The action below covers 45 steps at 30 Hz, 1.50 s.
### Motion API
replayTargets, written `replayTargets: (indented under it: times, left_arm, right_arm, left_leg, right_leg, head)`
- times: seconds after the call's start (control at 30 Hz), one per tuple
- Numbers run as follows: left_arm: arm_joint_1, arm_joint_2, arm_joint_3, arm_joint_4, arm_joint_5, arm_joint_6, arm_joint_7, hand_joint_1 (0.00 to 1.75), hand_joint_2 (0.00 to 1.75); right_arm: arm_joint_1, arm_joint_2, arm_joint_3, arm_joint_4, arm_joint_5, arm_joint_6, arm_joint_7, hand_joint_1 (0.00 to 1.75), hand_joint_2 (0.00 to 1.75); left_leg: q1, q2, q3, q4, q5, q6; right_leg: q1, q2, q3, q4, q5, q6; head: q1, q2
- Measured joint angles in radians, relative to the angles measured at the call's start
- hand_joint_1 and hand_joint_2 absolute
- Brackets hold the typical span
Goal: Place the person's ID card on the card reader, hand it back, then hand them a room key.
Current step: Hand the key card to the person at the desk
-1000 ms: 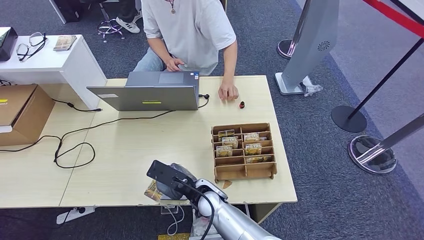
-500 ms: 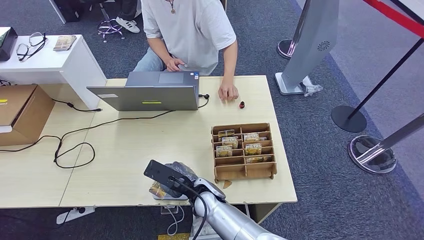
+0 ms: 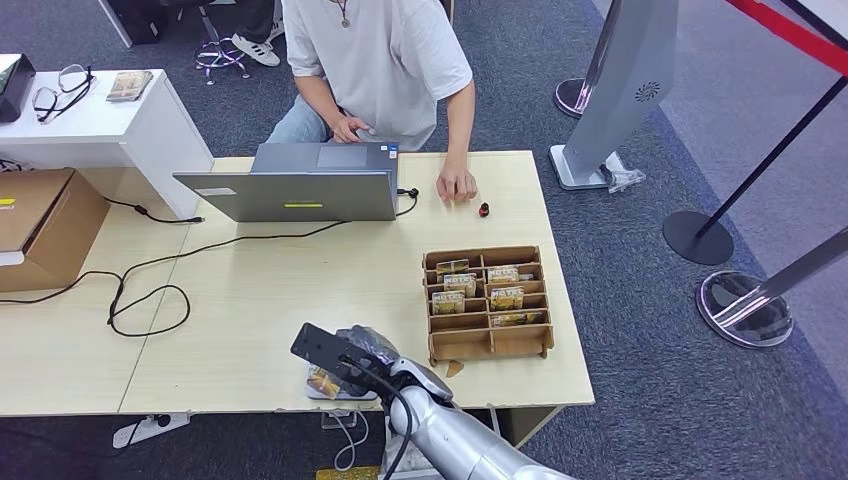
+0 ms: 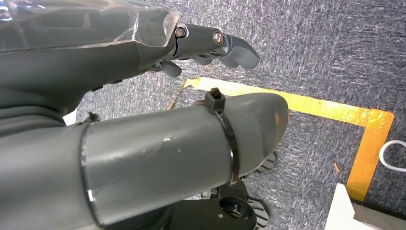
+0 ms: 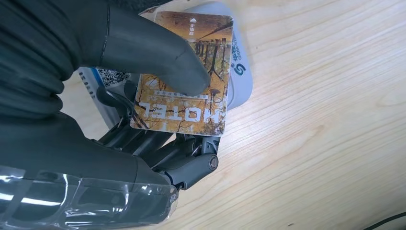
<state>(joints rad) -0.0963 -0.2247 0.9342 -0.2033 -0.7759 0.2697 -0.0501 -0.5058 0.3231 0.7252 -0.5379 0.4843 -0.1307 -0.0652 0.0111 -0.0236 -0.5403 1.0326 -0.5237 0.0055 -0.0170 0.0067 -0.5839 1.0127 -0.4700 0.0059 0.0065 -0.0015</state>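
My right hand (image 3: pixel 357 358) is at the table's near edge and pinches a yellow-brown card (image 3: pixel 322 383) printed HOTEL. In the right wrist view the thumb (image 5: pixel 153 55) presses on top of the card (image 5: pixel 191 91), with dark fingers under it. The card lies over the pale grey card reader (image 5: pixel 241 72), whose edge sticks out beyond it; I cannot tell if they touch. The reader (image 3: pixel 343 394) sits at the table's front edge. My left hand (image 4: pixel 143 124) hangs over the carpet with its fingers (image 4: pixel 218 43) spread and nothing in them. A person (image 3: pixel 385 60) sits across the table.
A wooden compartment box (image 3: pixel 488 300) with several room cards stands right of my hand. An open laptop (image 3: pixel 300 185) and black cables (image 3: pixel 150 290) lie further back. The person's hand (image 3: pixel 457 185) rests on the far edge by a small red thing (image 3: pixel 484 209).
My right hand has moved slightly lower with the card over the reader. The person and the box have not moved.
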Motion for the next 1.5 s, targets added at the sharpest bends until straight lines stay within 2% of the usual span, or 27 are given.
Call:
replayTargets:
  times: [1.03, 1.5]
  left_arm:
    - [0.000, 0.008, -0.001, 0.000, -0.049, -0.039, -0.002, 0.00, 0.00]
    - [-0.001, 0.009, -0.002, 0.000, -0.046, -0.033, 0.002, 0.00, 0.00]
  right_arm:
    - [-0.030, 0.000, 0.000, 0.057, 0.110, -0.093, 0.064, 1.75, 1.75]
    - [-0.044, 0.000, 0.000, 0.076, 0.118, -0.048, 0.064, 1.75, 1.75]
  left_leg:
    - [0.000, 0.000, 0.001, 0.000, 0.000, 0.000]
    - [0.000, 0.000, 0.003, 0.000, 0.000, 0.000]
  right_leg:
    - [0.000, 0.000, 0.001, 0.000, 0.000, 0.000]
    - [0.000, 0.000, 0.003, 0.000, 0.000, 0.000]
  head:
    - [0.000, 0.000]
    - [0.000, 0.000]
